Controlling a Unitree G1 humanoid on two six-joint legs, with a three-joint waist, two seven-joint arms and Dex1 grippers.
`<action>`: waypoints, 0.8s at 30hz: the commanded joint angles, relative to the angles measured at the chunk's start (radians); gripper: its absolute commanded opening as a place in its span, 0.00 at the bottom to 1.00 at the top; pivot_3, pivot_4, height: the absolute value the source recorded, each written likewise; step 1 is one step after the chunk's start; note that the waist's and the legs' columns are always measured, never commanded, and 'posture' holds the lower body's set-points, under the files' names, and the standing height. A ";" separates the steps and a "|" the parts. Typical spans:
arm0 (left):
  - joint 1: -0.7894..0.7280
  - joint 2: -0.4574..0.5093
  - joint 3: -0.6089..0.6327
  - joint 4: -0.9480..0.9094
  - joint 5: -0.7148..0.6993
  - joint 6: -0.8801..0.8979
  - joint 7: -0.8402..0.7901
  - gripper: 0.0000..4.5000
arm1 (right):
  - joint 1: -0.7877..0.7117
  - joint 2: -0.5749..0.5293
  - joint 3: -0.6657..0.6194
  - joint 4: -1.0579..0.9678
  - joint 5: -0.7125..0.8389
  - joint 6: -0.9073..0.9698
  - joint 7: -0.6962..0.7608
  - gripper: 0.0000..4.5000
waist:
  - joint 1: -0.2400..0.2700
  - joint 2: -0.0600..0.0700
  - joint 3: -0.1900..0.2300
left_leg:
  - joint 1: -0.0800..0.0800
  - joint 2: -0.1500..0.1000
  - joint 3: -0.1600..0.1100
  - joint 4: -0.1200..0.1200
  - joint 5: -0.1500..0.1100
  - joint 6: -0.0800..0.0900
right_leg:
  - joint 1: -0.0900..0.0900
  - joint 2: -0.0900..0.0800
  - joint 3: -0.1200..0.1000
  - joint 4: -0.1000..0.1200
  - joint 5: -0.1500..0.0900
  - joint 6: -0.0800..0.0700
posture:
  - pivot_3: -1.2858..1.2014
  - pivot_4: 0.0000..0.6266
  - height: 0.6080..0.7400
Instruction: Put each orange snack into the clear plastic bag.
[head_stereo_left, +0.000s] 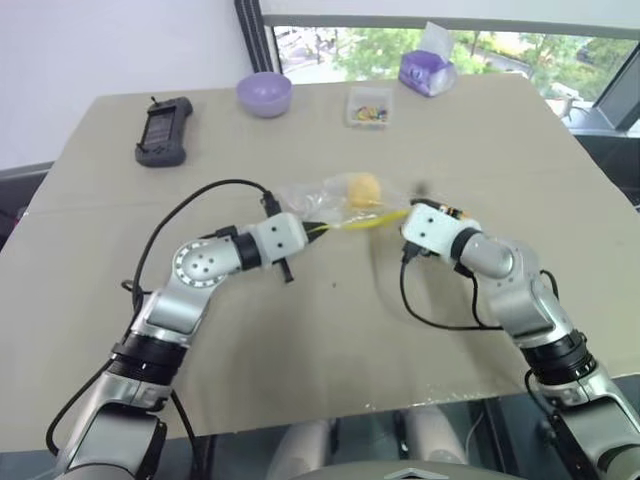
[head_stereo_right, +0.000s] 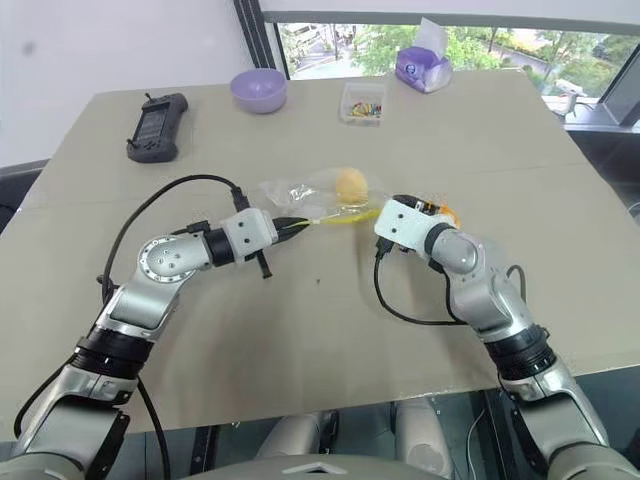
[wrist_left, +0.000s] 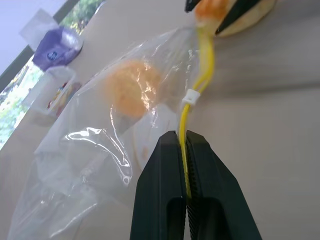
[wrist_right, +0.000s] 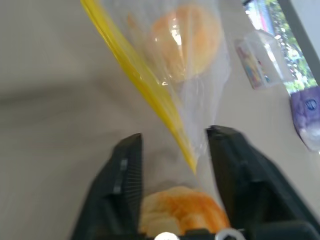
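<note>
Peach-orange piece inside clear plastic bag; left gripper pinches yellow strip; right gripper spread; bun outside, still to go.

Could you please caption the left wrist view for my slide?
Left gripper shut on the clear plastic bag's yellow strip, one orange snack inside.

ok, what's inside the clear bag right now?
One round orange snack shows through the clear plastic bag. The other orange snack sits outside it, between the right gripper fingers. Crinkles hide the bag's far end.

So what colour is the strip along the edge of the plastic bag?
Yellow; the strip of the clear plastic bag shows best in the right wrist view.
</note>
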 joint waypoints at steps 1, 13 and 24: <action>-0.026 -0.015 0.039 -0.004 -0.042 -0.009 -0.020 0.00 | 0.034 0.018 -0.050 -0.105 0.058 0.038 0.003 0.73 | 0.000 0.000 0.000 | 0.000 0.000 0.000 0.000 0.000 0.000 | 0.000 0.000 0.000 0.000 0.000 0.000 | 0.52 0.24 1.00; -0.045 -0.037 0.096 -0.059 -0.184 0.193 -0.106 0.00 | 0.044 0.211 -0.114 -0.145 0.211 0.227 -0.106 0.00 | 0.000 0.000 0.000 | -0.007 -0.001 -0.002 0.013 0.000 0.000 | -0.006 0.000 -0.001 0.013 0.000 0.000 | 0.52 0.24 1.00; -0.021 -0.032 0.116 -0.136 -0.194 0.247 -0.122 0.00 | -0.029 0.276 -0.106 -0.067 0.308 0.253 -0.147 0.00 | 0.000 0.000 0.000 | -0.007 -0.001 -0.002 0.015 0.000 -0.001 | -0.006 0.000 -0.001 0.014 0.000 0.000 | 0.52 0.24 1.00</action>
